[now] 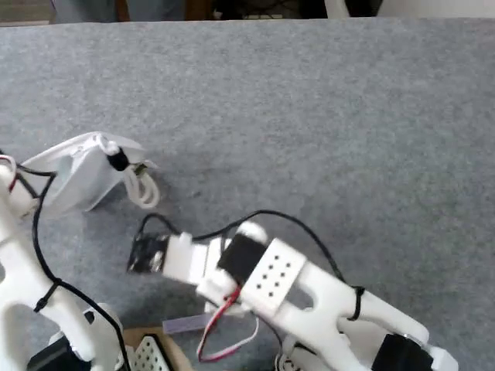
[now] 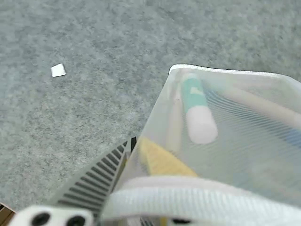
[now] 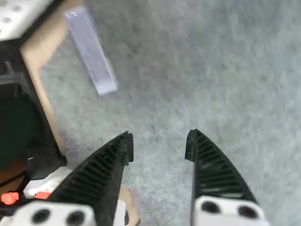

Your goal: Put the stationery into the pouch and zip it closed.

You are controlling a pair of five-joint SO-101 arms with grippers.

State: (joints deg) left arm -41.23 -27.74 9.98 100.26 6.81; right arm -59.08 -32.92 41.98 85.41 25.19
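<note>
My left gripper [image 2: 136, 150] grips the mesh pouch [image 1: 81, 178] at the high view's left, glue stick [image 2: 197, 110] inside; my right gripper [image 3: 159, 141] hangs open over the mat [image 1: 325, 116], lower centre.

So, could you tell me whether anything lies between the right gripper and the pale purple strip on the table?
Nothing visible does. The right gripper is open over the grey cloth, and only bare cloth separates it from the pale purple strip, which lies beside a wooden board.

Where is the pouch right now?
In the high view the pouch sits at the table's left side, right beside the left arm, with the open right gripper just nearer the table's front edge.
</note>
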